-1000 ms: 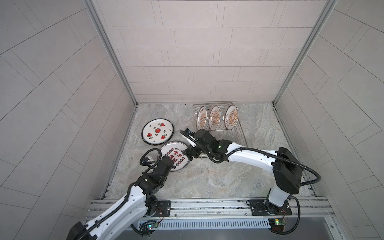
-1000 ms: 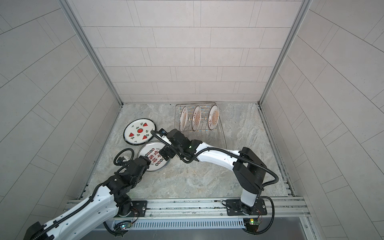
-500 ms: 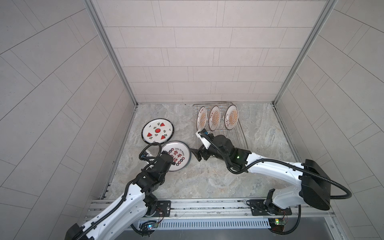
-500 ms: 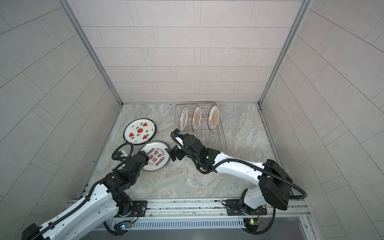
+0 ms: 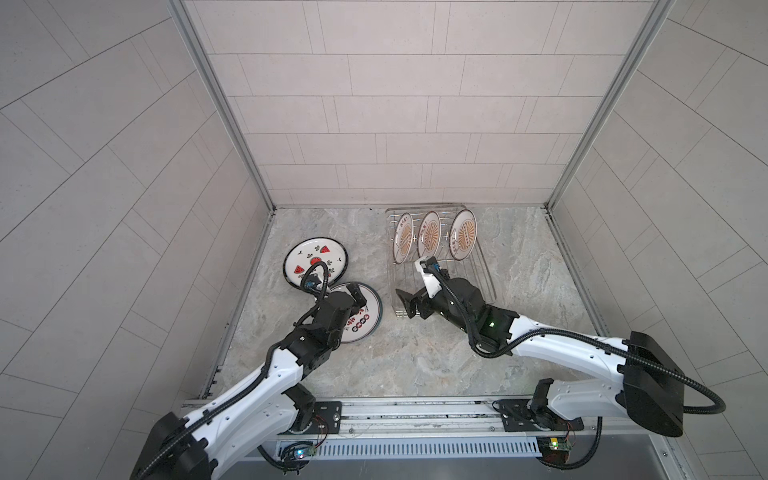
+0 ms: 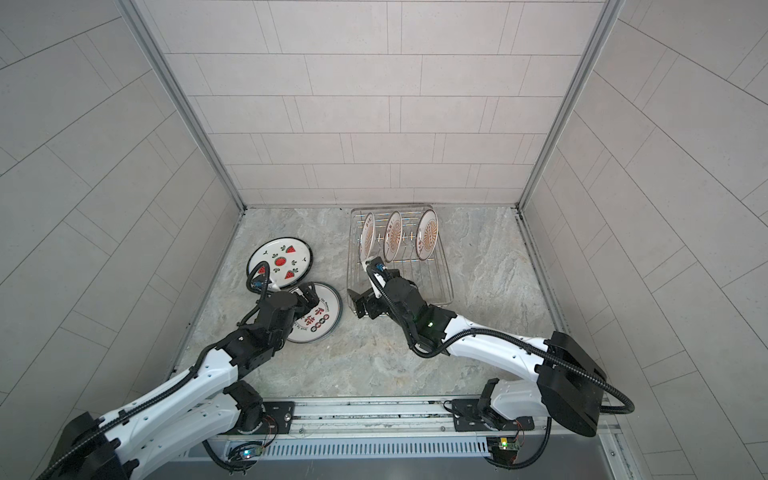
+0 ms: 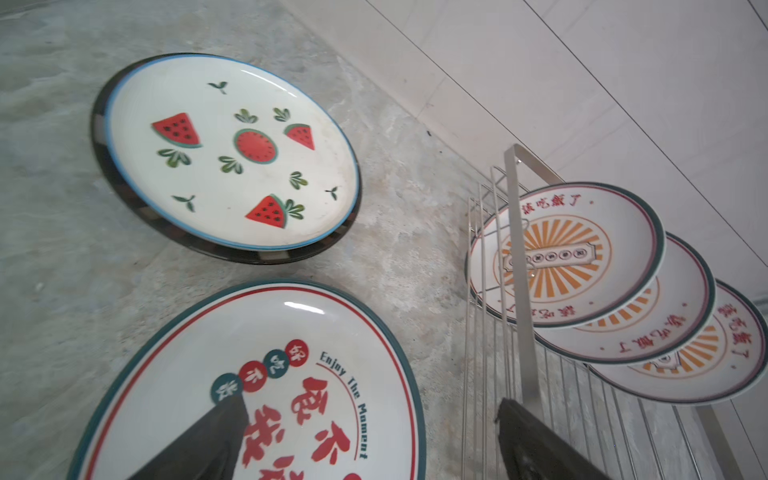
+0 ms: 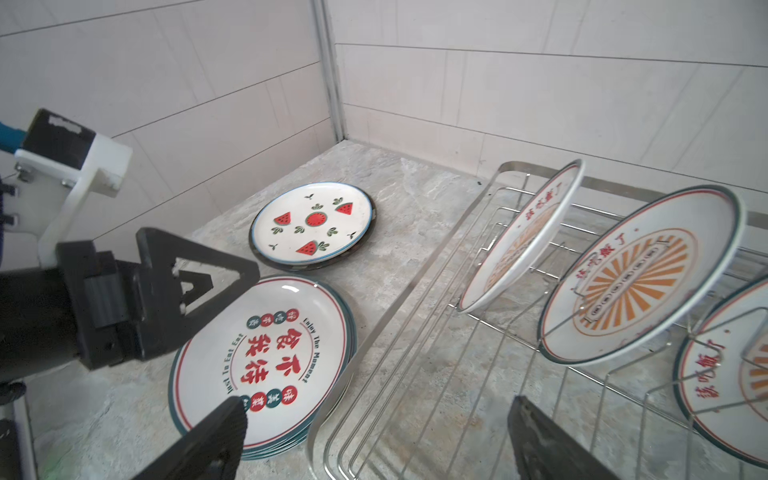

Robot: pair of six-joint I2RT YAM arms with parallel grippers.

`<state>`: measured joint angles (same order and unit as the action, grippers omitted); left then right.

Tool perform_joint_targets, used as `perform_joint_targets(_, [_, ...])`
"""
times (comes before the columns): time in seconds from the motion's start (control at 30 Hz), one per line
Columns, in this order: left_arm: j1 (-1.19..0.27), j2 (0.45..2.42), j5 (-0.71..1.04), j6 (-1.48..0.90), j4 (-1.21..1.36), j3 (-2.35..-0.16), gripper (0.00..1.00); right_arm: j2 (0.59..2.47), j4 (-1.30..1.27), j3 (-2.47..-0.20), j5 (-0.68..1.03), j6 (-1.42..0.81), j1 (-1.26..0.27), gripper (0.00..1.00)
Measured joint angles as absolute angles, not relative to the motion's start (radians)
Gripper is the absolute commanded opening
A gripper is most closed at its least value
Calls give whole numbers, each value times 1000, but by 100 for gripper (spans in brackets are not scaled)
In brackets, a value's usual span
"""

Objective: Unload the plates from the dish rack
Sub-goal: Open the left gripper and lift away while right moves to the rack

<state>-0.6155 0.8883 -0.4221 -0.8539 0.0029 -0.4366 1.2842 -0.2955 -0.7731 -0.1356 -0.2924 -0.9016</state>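
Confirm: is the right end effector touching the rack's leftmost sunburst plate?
Apart. The right wrist view shows bare rack between the right end effector and the leftmost sunburst plate.

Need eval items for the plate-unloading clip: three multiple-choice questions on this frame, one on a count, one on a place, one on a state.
1. How many plates stand in the rack?
A. one
B. two
C. three

2. Where is the watermelon plate?
A. upright in the rack
B. lying flat, left of the rack in both top views
C. on edge against the rack

3. The right tool is:
A. open and empty
B. shut on a plate
C. shut on a rack wire

Key:
1 C: three sunburst faces stand side by side in it.
2 B: its whole face shows, lying apart from the rack.
3 A: its jaws stand wide apart with nothing between them.
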Motion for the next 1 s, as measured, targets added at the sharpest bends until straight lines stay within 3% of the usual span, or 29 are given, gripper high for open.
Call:
perform_joint_targets(0.23, [-616,1005,-126,-570,472,-327,100,1321,-237,-840,-243,-398,-828,100])
perform_joint_targets(0.5, [-616,1047,45,-461,716,-275,100,1435,-165,-971,-303,-419,-805,98])
perform_joint_targets(0.73, [-616,1072,53,-462,761,-239,100,1584,-72,-1174,-296,-433,-736,82])
perform_joint_targets(0.93, [-616,1022,-3,-455,744,-220,100,1736,32,-1349,-307,-449,-691,59])
perform_joint_targets(1.0, [-616,1011,-10,-454,742,-220,100,1787,61,-1410,-297,-454,-678,57])
